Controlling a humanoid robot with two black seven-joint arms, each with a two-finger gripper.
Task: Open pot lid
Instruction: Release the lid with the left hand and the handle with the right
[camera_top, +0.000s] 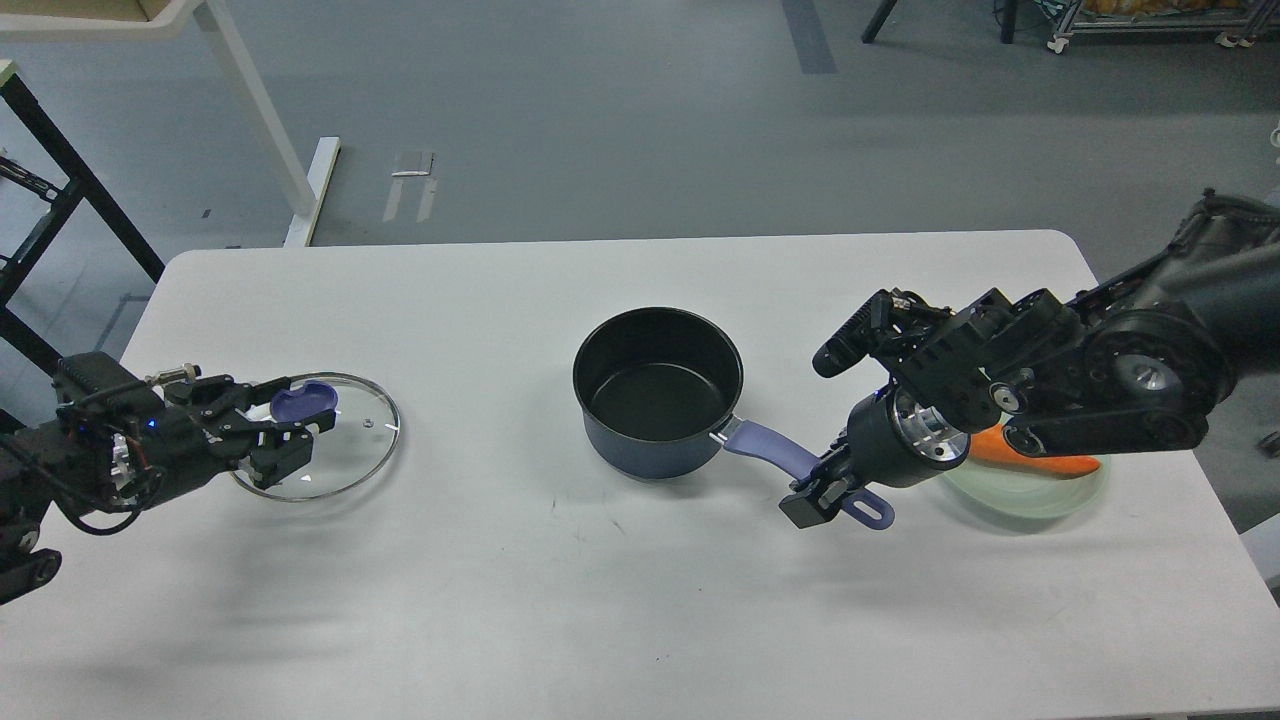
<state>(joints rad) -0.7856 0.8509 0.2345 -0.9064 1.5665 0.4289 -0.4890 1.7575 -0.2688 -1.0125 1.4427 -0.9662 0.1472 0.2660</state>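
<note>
Glass round lid (330, 440) with metal rim lies flat on the white counter (600, 600), far left of the navy saucepan (657, 392); left pincer (300, 425) straddles its blue-purple knob (303, 401). Right pincer (825, 490) grips the pot's long handle (775, 452).

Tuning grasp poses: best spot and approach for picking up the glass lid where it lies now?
Grip the flat blue-purple knob at the middle of the lid, coming from above. The lid lies flat on the table, so its thin metal rim gives little purchase; the raised knob does. The left gripper is right at it.
</note>
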